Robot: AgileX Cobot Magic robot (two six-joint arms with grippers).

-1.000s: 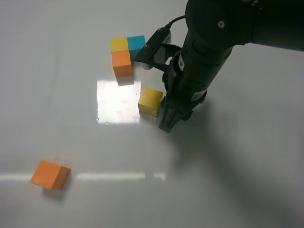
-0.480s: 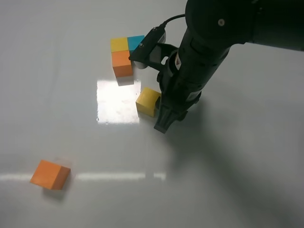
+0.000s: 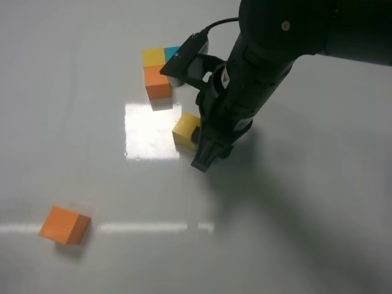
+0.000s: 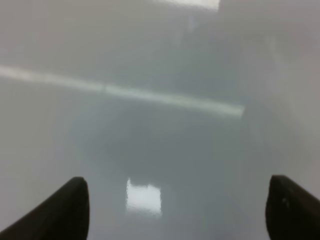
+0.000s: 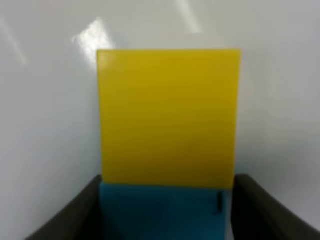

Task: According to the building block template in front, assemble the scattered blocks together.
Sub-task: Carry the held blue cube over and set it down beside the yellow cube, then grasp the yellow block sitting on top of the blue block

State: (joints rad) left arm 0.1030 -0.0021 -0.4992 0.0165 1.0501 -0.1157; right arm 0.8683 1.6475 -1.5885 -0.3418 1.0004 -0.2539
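While my right gripper [image 5: 165, 212] is clamping the teal cube [image 5: 160, 207] between its fingers, the yellow cube [image 5: 167, 117] is lying straight ahead of the fingertips, touching the teal one, mid-frame in the high view. The orange cube [image 3: 64, 225] is sitting well apart at lower left, nearer my left gripper [image 4: 175, 210], which is hanging open over the table [image 4: 160, 150]. The template [image 3: 158, 70] is sitting upper centre.

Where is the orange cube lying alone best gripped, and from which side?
Grip the orange cube on two opposite side faces, coming straight down from above. It rests flat on the table with free space all around. Its faces sit turned, so probably rotate the jaws to meet them squarely.
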